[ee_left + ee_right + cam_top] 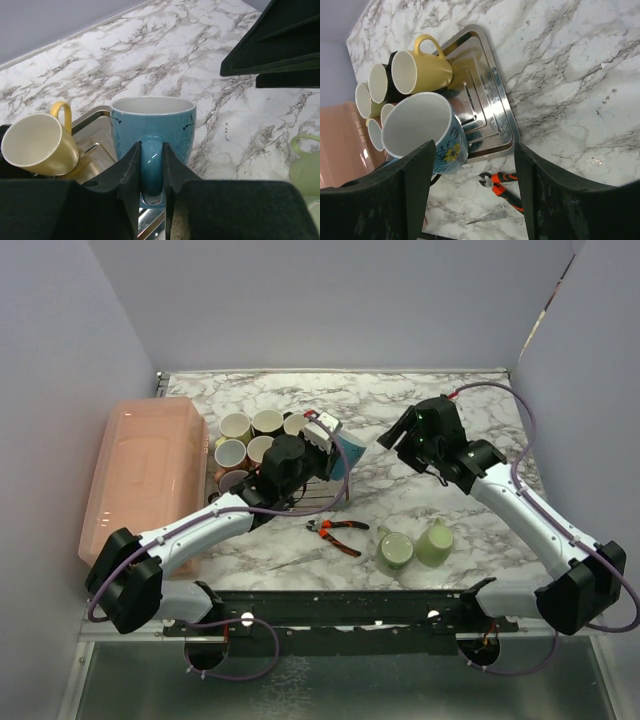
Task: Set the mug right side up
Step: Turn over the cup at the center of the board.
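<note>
pink plastic bin (140, 475): far left of the top view, easily the biggest thing here
shiny steel tray (492, 107): just right of the bin
blue ceramic mug (152, 127): mid-frame at the tray's right edge, tipped over, mouth toward the back right
left gripper (151, 167): pinching the mug's handle
right gripper (472, 155): fingers spread wide, upper right of centre

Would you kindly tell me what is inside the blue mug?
Inside the blue mug the right wrist view shows only bare white wall, nothing in it. The left wrist view, nearly level with the rim, hides most of the inside.
</note>
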Tool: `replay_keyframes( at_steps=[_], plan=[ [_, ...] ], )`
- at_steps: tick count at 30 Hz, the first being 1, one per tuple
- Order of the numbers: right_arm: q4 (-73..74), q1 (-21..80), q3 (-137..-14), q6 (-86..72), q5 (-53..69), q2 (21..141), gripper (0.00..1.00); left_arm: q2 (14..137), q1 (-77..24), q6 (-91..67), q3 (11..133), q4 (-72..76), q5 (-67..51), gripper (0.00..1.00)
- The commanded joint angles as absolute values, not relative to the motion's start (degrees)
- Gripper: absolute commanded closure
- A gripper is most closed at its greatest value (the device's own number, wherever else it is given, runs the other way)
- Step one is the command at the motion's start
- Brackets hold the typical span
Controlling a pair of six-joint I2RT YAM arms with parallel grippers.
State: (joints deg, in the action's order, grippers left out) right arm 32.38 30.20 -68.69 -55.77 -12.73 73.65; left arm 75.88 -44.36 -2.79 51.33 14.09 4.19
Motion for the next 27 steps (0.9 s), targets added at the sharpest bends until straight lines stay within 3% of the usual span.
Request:
replay_keyframes(
  at_steps=[1,12,20,27],
  plan=[
    [32.77,28.99,-68.45,-58.11,-4.33,76.47,0.32,72.28,-44.83,2.21,50.73,24.26,4.73,1.0],
    [30.15,28.21,-71.59,-61.83,1.95,82.55,0.36,71.21,-44.91,5.41,48.93,24.92,3.68,1.0],
    [31.31,28.21,-70.12,-61.41,-9.06,75.75,0.39,70.88,-44.95,5.69,48.32,25.14,5.97,1.0],
    [31.37,28.21,-74.18,-59.72,-4.07,80.55,0.37,70.7,-45.0,6.24,48.02,25.18,5.59,1.0]
  ],
)
